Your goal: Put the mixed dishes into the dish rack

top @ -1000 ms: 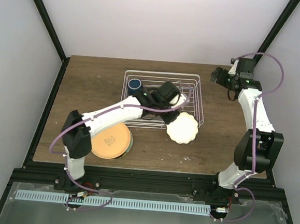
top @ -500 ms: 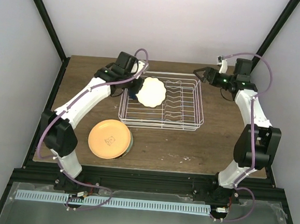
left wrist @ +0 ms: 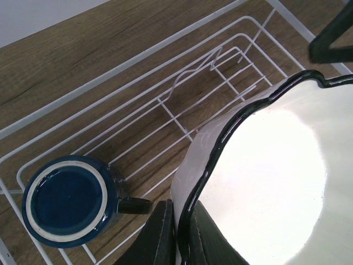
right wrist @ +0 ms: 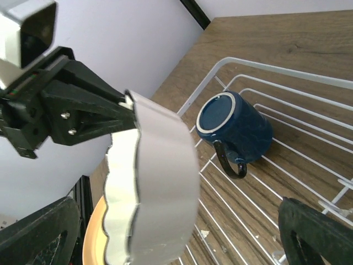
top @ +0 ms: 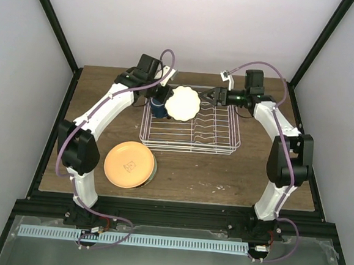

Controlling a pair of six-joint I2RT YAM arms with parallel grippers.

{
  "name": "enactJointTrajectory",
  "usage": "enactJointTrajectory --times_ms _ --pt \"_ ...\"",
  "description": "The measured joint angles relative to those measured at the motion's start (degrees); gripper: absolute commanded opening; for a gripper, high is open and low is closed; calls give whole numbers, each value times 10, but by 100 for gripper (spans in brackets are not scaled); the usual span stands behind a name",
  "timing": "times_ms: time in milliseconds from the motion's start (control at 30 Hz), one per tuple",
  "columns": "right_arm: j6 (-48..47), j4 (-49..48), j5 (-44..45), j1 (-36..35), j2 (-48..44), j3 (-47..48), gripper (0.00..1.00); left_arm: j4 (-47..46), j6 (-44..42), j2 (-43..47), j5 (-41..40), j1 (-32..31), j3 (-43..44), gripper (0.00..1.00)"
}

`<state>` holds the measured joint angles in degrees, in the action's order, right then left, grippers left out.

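While the left tool (left wrist: pixel 182 234) pinches the rim of the small white scalloped dish (top: pixel 183 103), the dish hangs roughly level, face up, over the rear left part of the dish rack (top: pixel 189 149). The left wrist view shows both fingers (left wrist: pixel 161 232) closed narrowly on the dish's dark-edged rim, one on each face.

Right tool (top: pixel 211 97): reaching in from the right over the rack's rear, just beside the dish's right edge. Its fingers (right wrist: pixel 317 232) are spread wide and hold nothing. I cannot tell whether they touch the dish.

Dark blue mug (left wrist: pixel 69 200): inside the rack at the rear left corner, handle pointing toward the held dish, just beside and below it.

Orange-yellow plate (top: pixel 130 164): flat on the bench (top: pixel 254 169), in front of the rack's left corner and apart from it. It is stacked on the mint-green plate (top: pixel 154 169), of which only a sliver shows at the right edge.
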<state>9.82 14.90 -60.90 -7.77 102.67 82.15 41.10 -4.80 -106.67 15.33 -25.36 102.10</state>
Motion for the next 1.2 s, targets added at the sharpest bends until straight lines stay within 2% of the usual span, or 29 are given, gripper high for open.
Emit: enactJointTrajectory --times_ms 233,500,633,767,800,967,1100,1200 --pt "-12 4 -10 -3 42 25 97 -2 1 0 28 4 3 0" --pt "-19 9 -53 -28 61 42 86 -14 2 -19 40 8 19 0" --pt "-21 14 -75 -40 62 43 77 -20 2 -25 44 14 19 0" --pt "-23 15 -81 -41 63 43 63 -24 3 -27 58 20 19 0" --pt "-22 16 -82 -40 63 43 56 -25 3 -27 61 20 19 0" --pt "-6 17 -75 -36 65 43 42 -33 -2 -27 74 24 18 0" --pt "11 20 -65 -36 70 43 37 -45 -8 -27 76 25 8 0" --pt "15 18 -66 -39 79 43 35 -51 -5 -27 77 27 -3 7"
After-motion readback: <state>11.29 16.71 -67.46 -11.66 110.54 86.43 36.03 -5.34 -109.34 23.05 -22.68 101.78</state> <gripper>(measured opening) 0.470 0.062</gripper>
